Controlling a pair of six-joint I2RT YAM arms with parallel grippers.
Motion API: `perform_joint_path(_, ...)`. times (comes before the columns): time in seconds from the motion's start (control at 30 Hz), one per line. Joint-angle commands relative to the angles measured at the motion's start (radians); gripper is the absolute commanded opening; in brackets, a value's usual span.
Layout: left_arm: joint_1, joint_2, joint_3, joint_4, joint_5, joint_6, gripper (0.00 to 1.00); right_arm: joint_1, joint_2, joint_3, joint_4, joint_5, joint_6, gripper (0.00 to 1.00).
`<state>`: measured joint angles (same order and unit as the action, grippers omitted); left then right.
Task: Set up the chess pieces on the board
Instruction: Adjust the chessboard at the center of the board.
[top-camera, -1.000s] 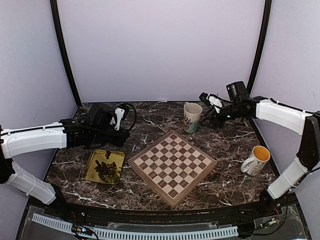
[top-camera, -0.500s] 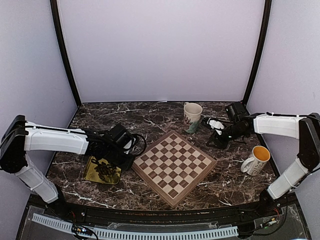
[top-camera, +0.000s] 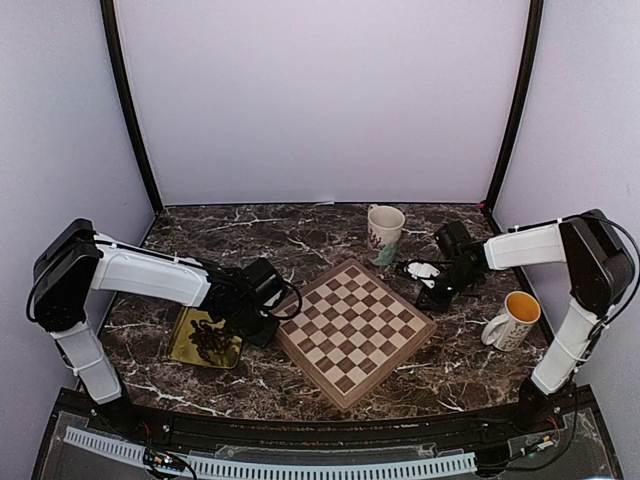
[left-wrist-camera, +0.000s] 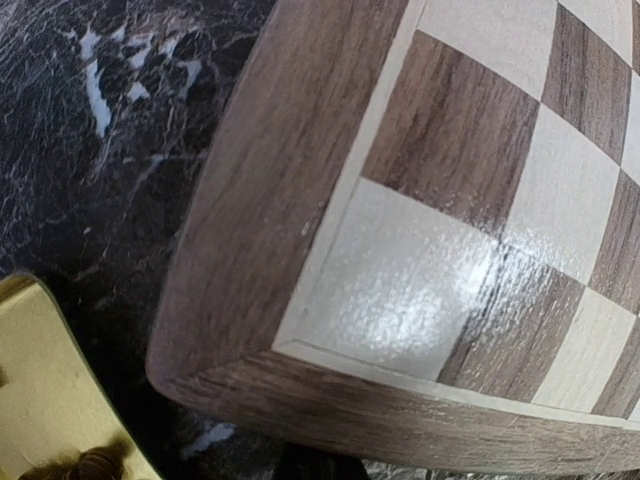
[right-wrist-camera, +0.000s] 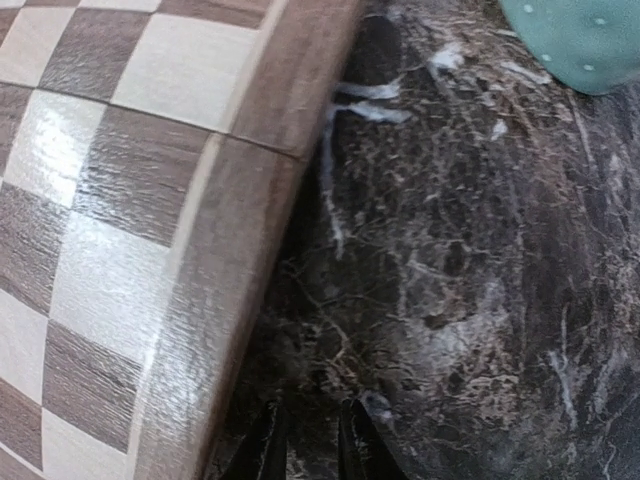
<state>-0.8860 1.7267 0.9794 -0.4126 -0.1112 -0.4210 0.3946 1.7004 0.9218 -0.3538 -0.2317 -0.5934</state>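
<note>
"Both arms have swung inward since a second ago, and the left end effector (top-camera: 265, 322) now sits at the left corner of the board (top-camera: 355, 332), which has shifted slightly rightward."

"Its grip?"

"Fully closed. The right end effector (right-wrist-camera: 310, 445) has narrowed to a small gap with nothing in it, low over the table (right-wrist-camera: 480, 300) beside the board's right edge."

"The chess pieces (top-camera: 210, 342)?"

"Heaped in the gold tray (top-camera: 180, 325). The print on the cream mug (top-camera: 385, 226) is too small to read."
</note>
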Motion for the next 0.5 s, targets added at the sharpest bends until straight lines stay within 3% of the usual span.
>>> perform_joint_path(0.0,-0.002,0.053,0.076,0.064,-0.049,0.028,0.0,0.03,-0.003,0.01,-0.059,-0.008,-0.037,0.17)
perform_joint_path(0.3,0.004,0.21,0.244,0.102,-0.064,0.069,0.0,0.09,-0.133,-0.103,-0.138,-0.038,-0.077,0.16)
perform_joint_path(0.47,0.005,0.195,0.23,0.092,-0.084,0.063,0.0,0.09,-0.145,-0.106,-0.128,0.017,-0.055,0.15)
